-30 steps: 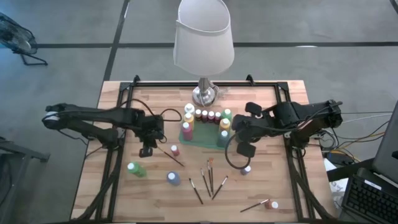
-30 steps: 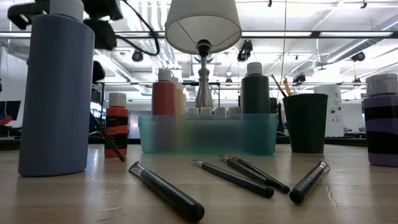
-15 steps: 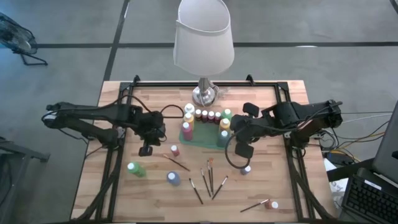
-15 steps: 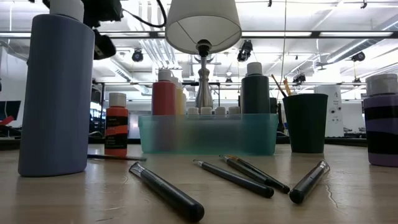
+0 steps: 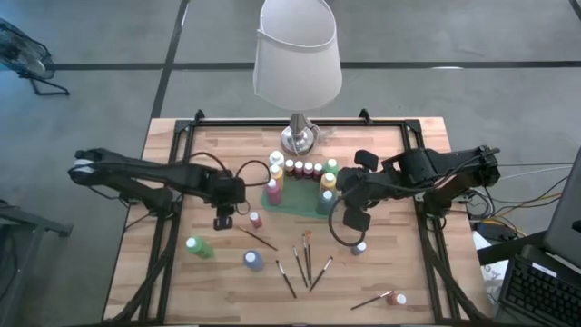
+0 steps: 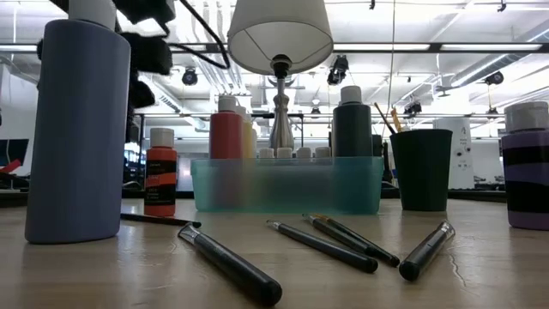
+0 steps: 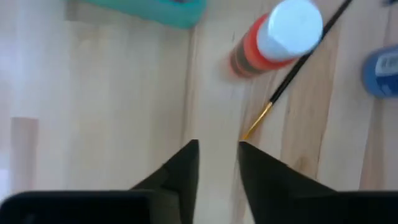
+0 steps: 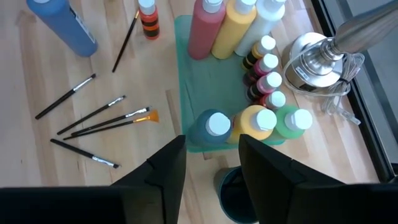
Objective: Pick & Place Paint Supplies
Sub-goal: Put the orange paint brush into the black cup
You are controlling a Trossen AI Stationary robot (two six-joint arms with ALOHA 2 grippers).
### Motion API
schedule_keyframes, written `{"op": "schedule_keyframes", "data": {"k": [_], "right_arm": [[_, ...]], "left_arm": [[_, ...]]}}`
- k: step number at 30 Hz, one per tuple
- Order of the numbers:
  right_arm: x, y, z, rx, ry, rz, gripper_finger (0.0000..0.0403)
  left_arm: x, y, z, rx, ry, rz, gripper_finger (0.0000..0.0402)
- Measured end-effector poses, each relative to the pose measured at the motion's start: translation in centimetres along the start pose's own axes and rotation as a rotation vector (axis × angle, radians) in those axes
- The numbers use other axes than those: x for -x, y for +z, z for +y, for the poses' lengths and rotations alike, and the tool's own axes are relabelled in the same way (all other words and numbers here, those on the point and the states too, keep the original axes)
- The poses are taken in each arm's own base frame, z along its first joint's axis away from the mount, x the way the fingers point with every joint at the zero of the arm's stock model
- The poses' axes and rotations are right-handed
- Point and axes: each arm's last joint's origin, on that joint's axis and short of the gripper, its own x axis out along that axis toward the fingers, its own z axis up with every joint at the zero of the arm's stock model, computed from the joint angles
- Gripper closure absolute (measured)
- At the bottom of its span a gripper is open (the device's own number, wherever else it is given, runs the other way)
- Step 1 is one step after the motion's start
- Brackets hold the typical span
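L gripper parted, empty, near red bottle; R gripper parted, empty; labels unreadable.

bottles in tray — brushes before

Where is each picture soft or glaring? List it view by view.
Left wrist view: the whole picture is soft, most of all the white-capped orange paint bottle and thin black paintbrush. Low view: the near black-handled brushes are sharper than the translucent teal tray, and bright ceiling strips glare behind. High view: evenly lit, the white lamp shade is brightest.
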Motion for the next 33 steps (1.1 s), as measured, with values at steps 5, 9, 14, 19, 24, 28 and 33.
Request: {"op": "schedule_keyframes", "data": {"k": [5, 9, 14, 19, 24, 28, 33], "right_arm": [[0.0, 0.0, 0.0, 0.004, -0.001, 0.000, 0.0264], [0.0, 0.0, 0.0, 0.005, -0.002, 0.002, 0.0279], [0.0, 0.0, 0.0, 0.005, -0.002, 0.002, 0.0296], [0.0, 0.0, 0.0, 0.005, -0.004, 0.003, 0.0311], [0.0, 0.0, -0.1, 0.005, -0.005, 0.003, 0.0321], [0.0, 0.0, -0.1, 0.002, -0.005, 0.003, 0.0325], [0.0, -0.1, -0.1, 0.002, -0.005, 0.002, 0.0316]], "left_arm": [[-1.8, 0.6, -0.2, 0.045, 0.007, 0.043, 0.0213], [-3.2, 0.5, -0.4, 0.056, 0.017, 0.108, 0.0179], [-4.8, 0.0, -1.1, 0.029, 0.022, 0.162, 0.0175], [-5.7, -0.7, -1.8, -0.004, 0.016, 0.167, 0.0179], [-6.4, -1.3, -2.1, -0.019, 0.005, 0.141, 0.0179], [-6.3, -1.3, -2.1, -0.027, 0.014, 0.136, 0.0179], [-5.5, -0.4, -2.3, -0.084, 0.025, 0.100, 0.0179]]}}
